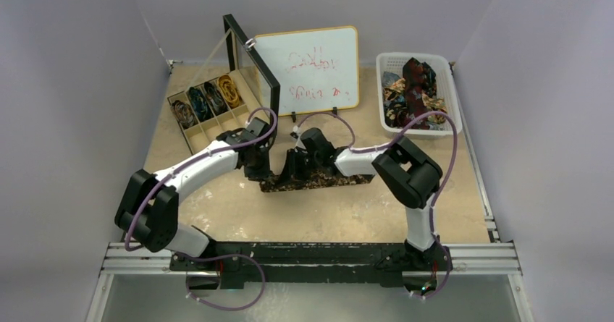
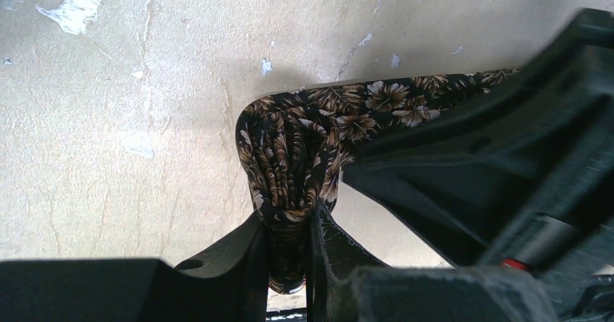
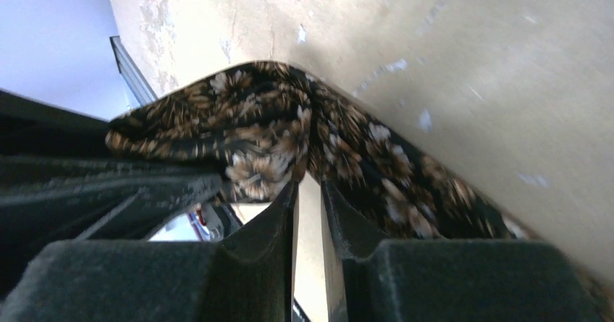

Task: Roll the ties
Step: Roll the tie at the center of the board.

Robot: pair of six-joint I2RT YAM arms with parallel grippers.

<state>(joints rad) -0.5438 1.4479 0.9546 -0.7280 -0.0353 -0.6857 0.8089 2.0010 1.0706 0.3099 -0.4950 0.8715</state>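
A brown-gold speckled tie (image 1: 318, 182) lies as a strip across the middle of the table. My left gripper (image 1: 259, 171) is at its left end and is shut on a bunched coil of the fabric (image 2: 304, 134). That bundle is squeezed between the left gripper's fingers (image 2: 291, 217). My right gripper (image 1: 295, 167) stands close beside it. Its nearly closed tips (image 3: 309, 181) hold nothing. The rest of the strip runs off to the right along the table.
A divided wooden box (image 1: 190, 128) at the back left holds several rolled ties (image 1: 210, 96), its dark lid (image 1: 250, 58) standing open. A whiteboard (image 1: 308, 69) stands behind the grippers. A white basket (image 1: 449, 94) at the back right holds loose ties (image 1: 414, 90).
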